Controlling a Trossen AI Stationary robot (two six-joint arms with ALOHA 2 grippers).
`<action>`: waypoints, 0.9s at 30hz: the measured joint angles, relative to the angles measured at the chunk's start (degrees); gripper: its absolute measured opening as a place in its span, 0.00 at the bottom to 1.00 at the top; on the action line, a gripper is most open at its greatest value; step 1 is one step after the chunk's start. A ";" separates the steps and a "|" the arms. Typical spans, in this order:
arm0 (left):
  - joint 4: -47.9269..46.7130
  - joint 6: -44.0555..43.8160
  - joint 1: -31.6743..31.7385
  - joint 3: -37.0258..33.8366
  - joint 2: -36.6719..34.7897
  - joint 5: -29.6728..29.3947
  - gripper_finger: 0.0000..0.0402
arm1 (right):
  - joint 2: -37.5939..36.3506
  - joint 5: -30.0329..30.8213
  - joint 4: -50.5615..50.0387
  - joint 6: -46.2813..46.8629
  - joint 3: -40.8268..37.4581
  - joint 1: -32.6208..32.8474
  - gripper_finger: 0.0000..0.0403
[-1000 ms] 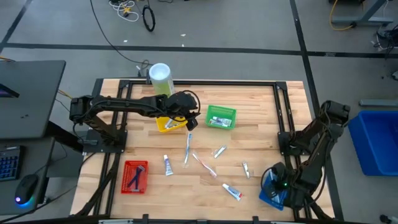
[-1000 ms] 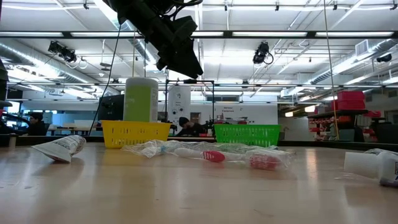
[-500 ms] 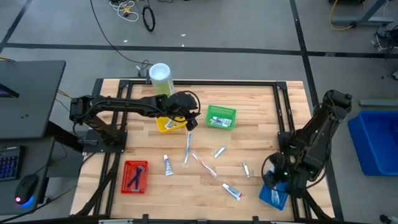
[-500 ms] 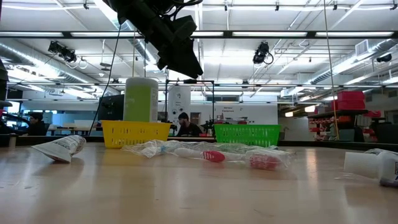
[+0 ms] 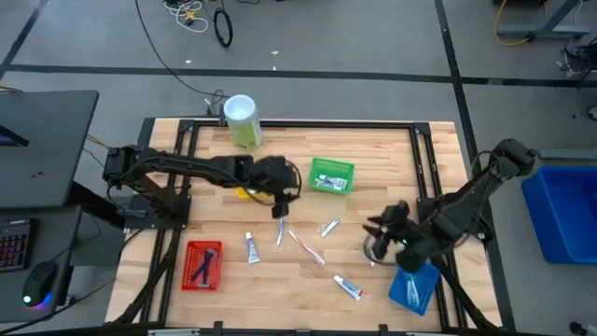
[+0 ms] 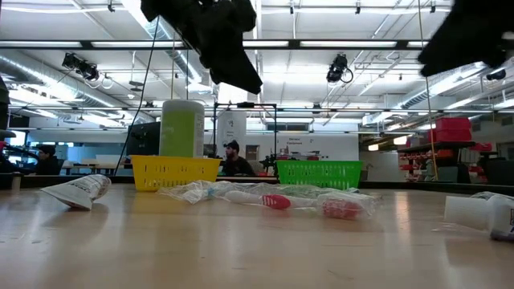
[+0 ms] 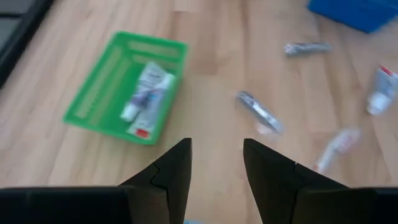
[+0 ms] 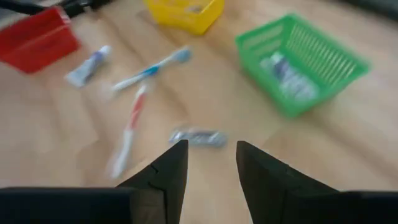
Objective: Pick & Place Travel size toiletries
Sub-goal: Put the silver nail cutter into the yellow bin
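Note:
Several toiletries lie flat on the wooden table: a white tube (image 5: 251,247), a blue toothbrush (image 5: 281,229), a red toothbrush (image 5: 308,247), a silvery packet (image 5: 328,227), a small tube (image 5: 369,252) and another tube (image 5: 349,288). My left gripper (image 5: 278,207) hangs open above the blue toothbrush's far end; its wrist view shows the open fingers (image 7: 217,168) over bare wood. My right gripper (image 5: 378,229) is open (image 8: 211,168) above the small tube, facing the packet (image 8: 196,137) and red toothbrush (image 8: 127,134).
A green basket (image 5: 331,175) holds tubes (image 7: 146,99). The yellow basket (image 5: 244,189) is partly under my left arm. A red basket (image 5: 201,264) with dark blue sticks sits near left, a blue basket (image 5: 413,285) near right. The green canister (image 5: 241,119) stands at the far edge.
My right arm has swung from over the blue basket at the near right corner toward the table's middle and now shows at the low view's upper right. My left gripper has moved from above the yellow basket toward the near edge. No toiletry has moved.

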 joint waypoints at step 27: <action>-17.73 -49.51 -20.10 0.00 0.00 -29.25 0.38 | 12.55 -38.70 32.98 -64.37 -0.02 -41.15 0.54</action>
